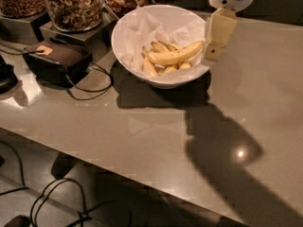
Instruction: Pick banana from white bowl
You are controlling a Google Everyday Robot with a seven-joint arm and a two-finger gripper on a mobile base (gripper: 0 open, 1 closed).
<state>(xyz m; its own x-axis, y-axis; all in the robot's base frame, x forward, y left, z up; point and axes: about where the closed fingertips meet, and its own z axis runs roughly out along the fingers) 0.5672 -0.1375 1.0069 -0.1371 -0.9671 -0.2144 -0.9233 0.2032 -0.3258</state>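
1. Camera view: your gripper (211, 56) hangs at the right rim of the white bowl (124, 27), its tip just beside the pointed end of the banana (175, 56). Whether they touch cannot be told.
2. The banana lies across the middle of the bowl on crumpled paper (142, 30), resting on several shorter bananas (158, 46).
3. You cannot tell from this angle whether the gripper is released or clenched. Nothing seems to be held in it.
4. You look to be in the approach step, with the banana not yet grasped or lifted.
5. The next move likely calls for settling over the banana's body, straddling its narrow width, closing, then lifting clear of the rim.
6. Take care that the paper or a shorter banana is not caught too. The jars (75, 6) stand well apart, behind and to the left.
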